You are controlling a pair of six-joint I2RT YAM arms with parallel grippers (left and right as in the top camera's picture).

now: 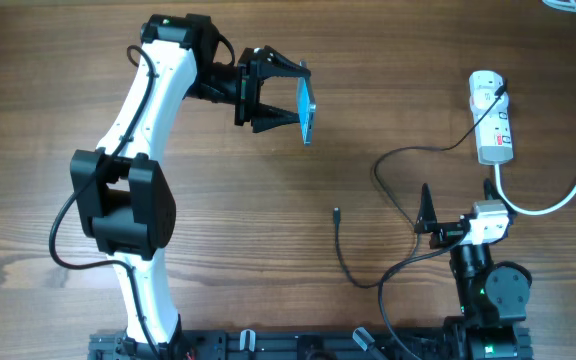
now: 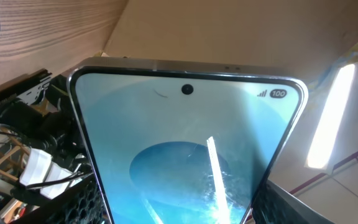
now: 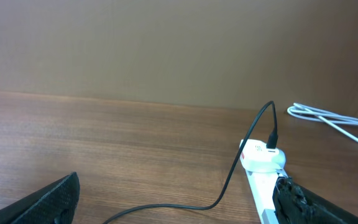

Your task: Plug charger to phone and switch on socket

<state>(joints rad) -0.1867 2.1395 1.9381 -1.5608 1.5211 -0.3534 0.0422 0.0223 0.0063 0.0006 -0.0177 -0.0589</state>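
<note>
My left gripper is shut on the phone and holds it on edge above the table's far middle. In the left wrist view the teal screen fills the frame between my fingers. The socket lies at the far right, with the charger plugged into its far end. The charger cable loops left and down, and its free connector lies on the table. My right gripper is open and empty just in front of the socket, above the cable, fingers wide apart.
The socket's thick white cord curves off to the right edge and also shows in the right wrist view. A brown wall stands behind the table. The arm bases sit at the front edge.
</note>
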